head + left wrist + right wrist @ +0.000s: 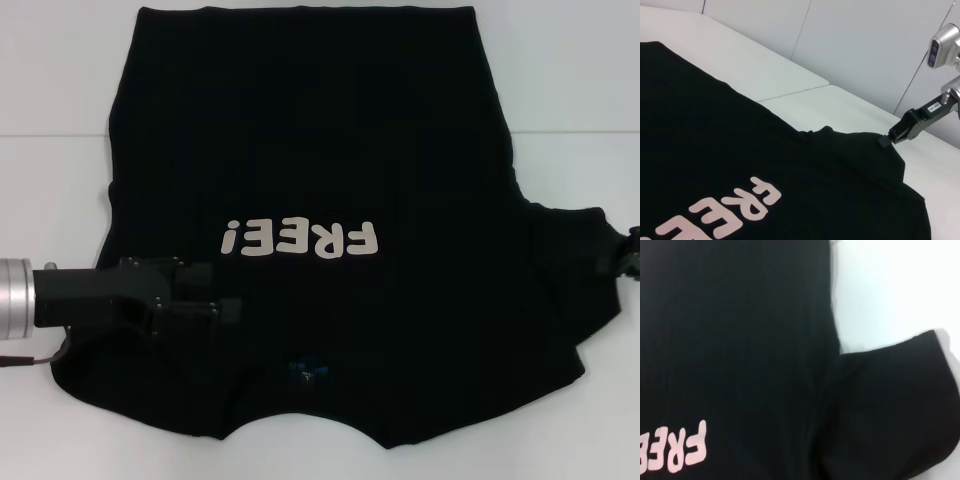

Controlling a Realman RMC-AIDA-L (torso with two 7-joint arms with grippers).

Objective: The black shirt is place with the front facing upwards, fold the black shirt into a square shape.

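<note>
Head view: the black shirt (pixel 330 200) lies flat, front up, on the white bench (pixel 60 60), collar toward the robot at 6 o'clock, hem at 12, so its long axis runs 6 to 12. The "FREE!" lettering (pixel 301 240) sits just below the middle. Left gripper (pixel 225 310) lies over the left shoulder area at about 8 o'clock from the lettering, pointing toward 3 o'clock; black on black, but its fingers are spread wide above the shirt and hold no cloth. Left sleeve not seen spread out. Right sleeve (pixel 580 270) reaches out at 3 o'clock, right gripper (pixel 630 255) at its outer tip, at the frame edge

Left wrist view: right gripper (pixel 886 140) touches the sleeve tip, cloth peaked up slightly there. The fingers look closed on the sleeve edge, likely pinching it

Right wrist view: sleeve (pixel 890 405) spread on bare bench (pixel 890 285), body of the shirt beside it; own fingers not shown

Judgement: the right arm is nearer the sleeve; the next move likely keeps it out near 3 o'clock, short of the lettering. Bench is smooth, with open room at 10 and 2 o'clock
</note>
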